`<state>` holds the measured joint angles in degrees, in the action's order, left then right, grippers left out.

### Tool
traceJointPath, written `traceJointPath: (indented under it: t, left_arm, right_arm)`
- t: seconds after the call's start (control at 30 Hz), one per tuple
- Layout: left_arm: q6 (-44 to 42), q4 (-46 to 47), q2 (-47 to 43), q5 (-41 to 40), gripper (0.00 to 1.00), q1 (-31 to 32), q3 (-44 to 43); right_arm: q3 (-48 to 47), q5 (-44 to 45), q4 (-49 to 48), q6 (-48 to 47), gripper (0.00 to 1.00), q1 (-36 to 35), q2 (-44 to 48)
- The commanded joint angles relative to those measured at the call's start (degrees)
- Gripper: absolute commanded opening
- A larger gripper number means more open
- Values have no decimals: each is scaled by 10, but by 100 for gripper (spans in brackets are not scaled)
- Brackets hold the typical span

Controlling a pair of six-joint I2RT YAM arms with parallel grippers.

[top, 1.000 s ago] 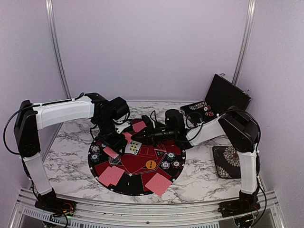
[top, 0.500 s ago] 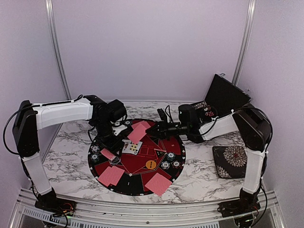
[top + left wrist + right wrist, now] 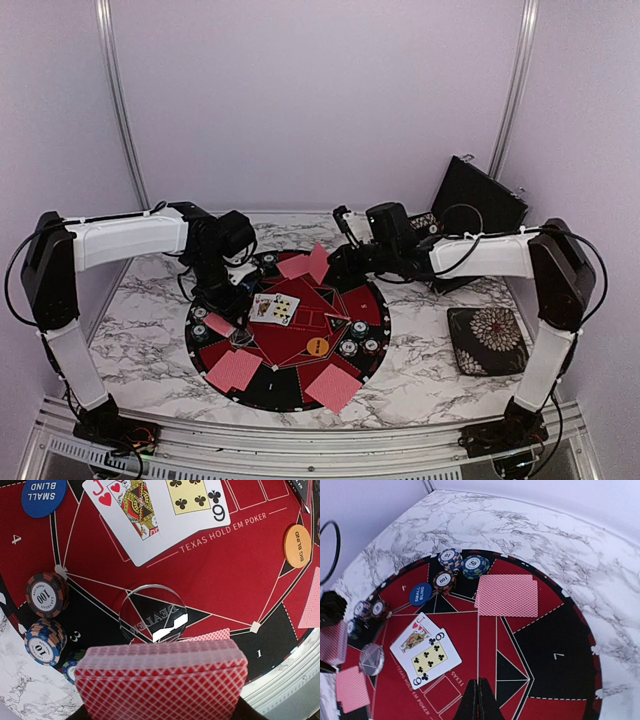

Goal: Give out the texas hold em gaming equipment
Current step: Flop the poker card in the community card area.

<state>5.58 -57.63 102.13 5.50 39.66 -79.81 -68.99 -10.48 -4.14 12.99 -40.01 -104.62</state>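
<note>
Marble table (image 3: 420, 375) under round mat (image 3: 290, 392)

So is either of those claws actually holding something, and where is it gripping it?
The left gripper holds a deck of red-backed cards, its fingers hidden under the deck, so the exact hold cannot be told. The right gripper is shut on nothing.

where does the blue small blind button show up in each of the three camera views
Top external: a tiny blue spot at the left-rear of the round poker mat, beside the left arm; too small to point at surely.
Left wrist: small blind button in the top left corner.
Right wrist: left of centre, just below the chip stacks.
Shared landmark: the face-up jack of hearts, lying next to the button.
</note>
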Motion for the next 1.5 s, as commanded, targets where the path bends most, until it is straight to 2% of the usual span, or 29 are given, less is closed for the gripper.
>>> traceJointPath:
  t: [0.0, 0.23, 0.6, 0.93, 1.2, 1.47]
  left_arm:
    - [2, 4, -27, 1, 45, -6, 4]
    - [2, 5, -26, 2, 45, -9, 5]
    - [2, 4, -32, 2, 45, -10, 8]
    - [1, 5, -28, 5, 45, -10, 6]
    - [1, 5, -30, 6, 45, -10, 10]
    - [1, 5, -28, 6, 45, -10, 9]
  right_arm:
    - [-37, 145, 39, -150, 0, -51, -10]
    - [-63, 269, 37, -256, 0, -118, -61]
    - [-61, 339, -2, -326, 0, -169, -100]
    - [-55, 322, 1, -325, 0, -192, -109]
    - [-32, 312, 16, -302, 17, -208, -104]
    - [-2, 245, 33, -259, 25, -217, -68]
